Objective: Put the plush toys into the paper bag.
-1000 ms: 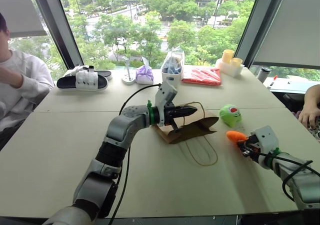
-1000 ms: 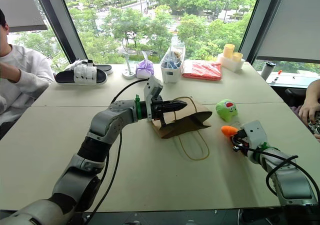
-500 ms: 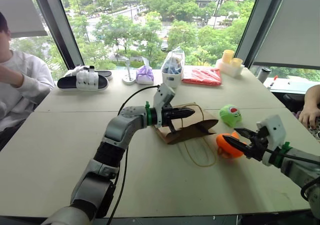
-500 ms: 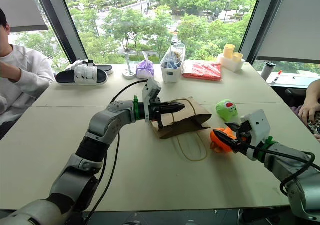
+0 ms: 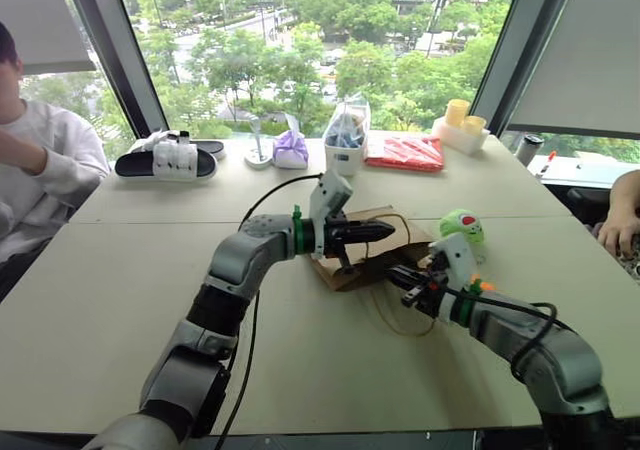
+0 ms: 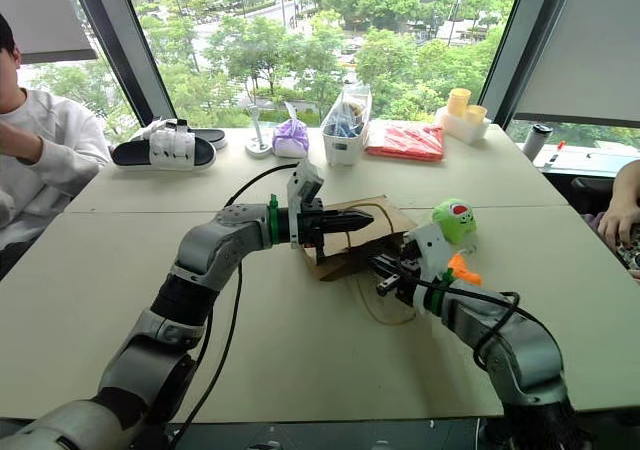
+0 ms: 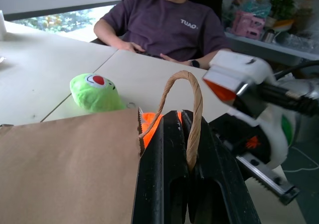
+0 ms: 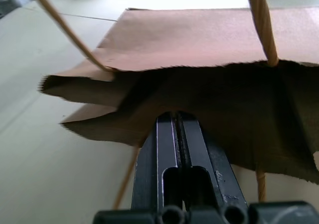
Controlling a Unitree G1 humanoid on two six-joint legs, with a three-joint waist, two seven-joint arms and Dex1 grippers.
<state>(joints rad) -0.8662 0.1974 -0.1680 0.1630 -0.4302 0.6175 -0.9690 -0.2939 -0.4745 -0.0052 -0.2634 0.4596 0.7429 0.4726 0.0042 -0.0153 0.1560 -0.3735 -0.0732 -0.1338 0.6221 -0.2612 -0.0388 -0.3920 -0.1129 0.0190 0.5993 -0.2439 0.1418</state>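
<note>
The brown paper bag [image 5: 412, 238] lies on its side at mid-table, mouth toward my right arm. My left gripper [image 5: 385, 232] is shut on its upper cord handle [image 7: 192, 109] and holds that edge up. My right gripper [image 5: 392, 273] is shut with nothing between its fingers, and its tips sit at the bag's mouth [image 8: 199, 84]. The green plush toy [image 5: 460, 226] rests on the table just behind my right hand. The orange plush toy [image 6: 461, 268] peeks out beside my right wrist, mostly hidden, outside the bag.
The bag's second handle [image 5: 405, 320] lies loose on the table. Along the window edge are a slipper [image 5: 165, 160], a purple pouch [image 5: 290, 148], a clear plastic bag [image 5: 345, 130], a red packet [image 5: 405, 152] and yellow cups [image 5: 455, 115]. People sit at both sides.
My right gripper swung left from the table's right side to the bag's mouth and shut. The orange toy it carried is out of its jaws. My left gripper stayed put.
</note>
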